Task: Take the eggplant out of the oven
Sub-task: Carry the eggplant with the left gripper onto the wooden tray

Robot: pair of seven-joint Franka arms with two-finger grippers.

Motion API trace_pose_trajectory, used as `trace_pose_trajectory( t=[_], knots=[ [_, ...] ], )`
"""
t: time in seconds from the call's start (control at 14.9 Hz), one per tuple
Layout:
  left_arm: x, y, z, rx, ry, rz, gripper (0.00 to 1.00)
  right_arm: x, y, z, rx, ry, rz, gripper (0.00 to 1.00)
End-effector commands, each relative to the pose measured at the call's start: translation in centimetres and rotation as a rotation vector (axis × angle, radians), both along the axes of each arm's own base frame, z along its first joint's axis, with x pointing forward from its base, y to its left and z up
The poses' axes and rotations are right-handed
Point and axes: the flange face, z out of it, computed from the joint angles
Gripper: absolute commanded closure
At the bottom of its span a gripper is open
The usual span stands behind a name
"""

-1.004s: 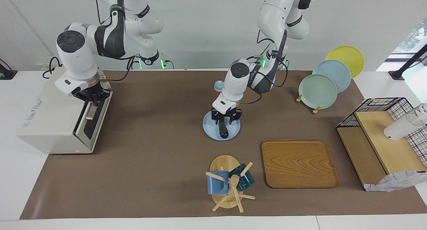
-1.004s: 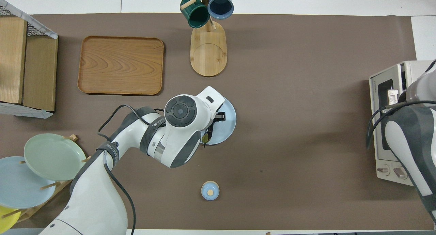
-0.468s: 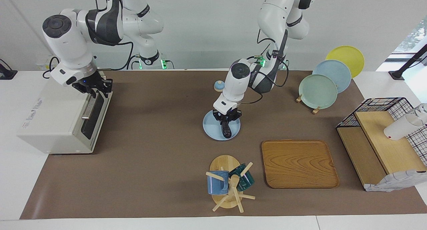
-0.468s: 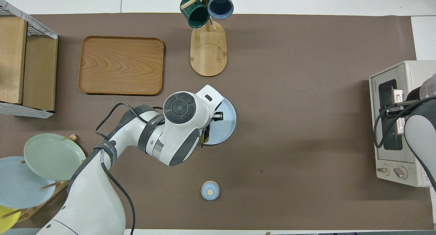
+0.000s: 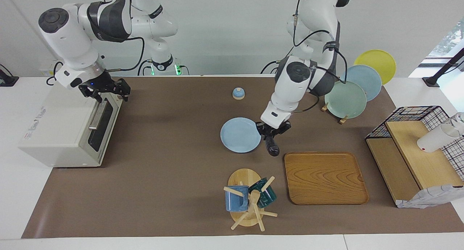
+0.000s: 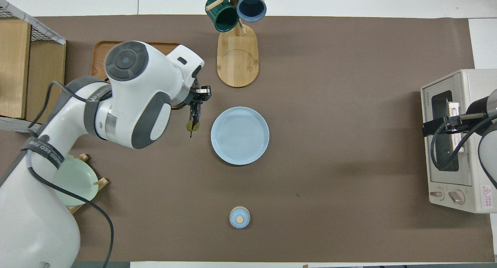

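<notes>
The dark eggplant (image 5: 272, 148) lies level in my left gripper (image 5: 272, 132), which is shut around it. It is held over the brown mat between the blue plate (image 5: 240, 134) and the wooden tray (image 5: 324, 177). In the overhead view the eggplant (image 6: 193, 118) shows just under the left gripper (image 6: 196, 99), beside the plate (image 6: 239, 135). The off-white oven (image 5: 54, 126) stands at the right arm's end of the table with its glass door (image 5: 103, 125) shut. My right gripper (image 5: 105, 91) is open and empty, just above the door's top edge; it also shows in the overhead view (image 6: 442, 124) over the oven (image 6: 466, 81).
A mug rack (image 5: 246, 195) with two mugs stands farther from the robots than the plate. A small blue knob (image 5: 238, 93) lies nearer to the robots. A rack of plates (image 5: 346, 98) and a wire shelf unit (image 5: 409, 148) stand at the left arm's end.
My left gripper has lifted the eggplant off the blue plate and carried it toward the wooden tray. My right gripper has let go of the oven's door handle and risen; the door is now shut.
</notes>
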Motion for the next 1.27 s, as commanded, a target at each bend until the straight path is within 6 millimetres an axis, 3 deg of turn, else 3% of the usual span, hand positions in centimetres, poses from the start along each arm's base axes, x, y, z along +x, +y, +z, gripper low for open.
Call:
trace_pose_trajectory(
  t=[0.0, 0.13, 0.33, 0.47, 0.54, 0.74, 1.2],
  knots=[
    [3.7, 5.6, -0.8, -0.006, 0.009, -0.008, 1.0, 0.5, -0.2, 2.5, 0.021, -0.039, -0.008, 0.0],
    [6.6, 9.3, -1.3, -0.005, 0.007, -0.02, 1.0, 1.6, -0.2, 3.8, 0.014, -0.062, -0.009, 0.0],
    [12.1, 13.2, -3.1, -0.006, 0.007, -0.021, 1.0, 1.6, -0.2, 3.9, 0.016, -0.062, -0.026, 0.0],
    [13.6, 14.5, -5.3, -0.002, -0.014, -0.039, 1.0, 1.5, -0.3, 3.9, 0.016, -0.06, -0.054, 0.0],
    [14.2, 16.1, -5.8, 0.001, -0.046, -0.044, 1.0, 1.3, -0.3, 4.0, 0.017, -0.06, -0.054, 0.0],
    [13.0, 17.7, -9.1, 0.05, -0.082, -0.108, 1.0, 1.0, -0.3, 4.1, 0.016, -0.06, -0.054, 0.0],
    [12.5, 17.9, -9.1, 0.055, -0.06, -0.114, 1.0, 0.9, -0.3, 3.9, 0.017, -0.056, -0.054, 0.0]
  ],
)
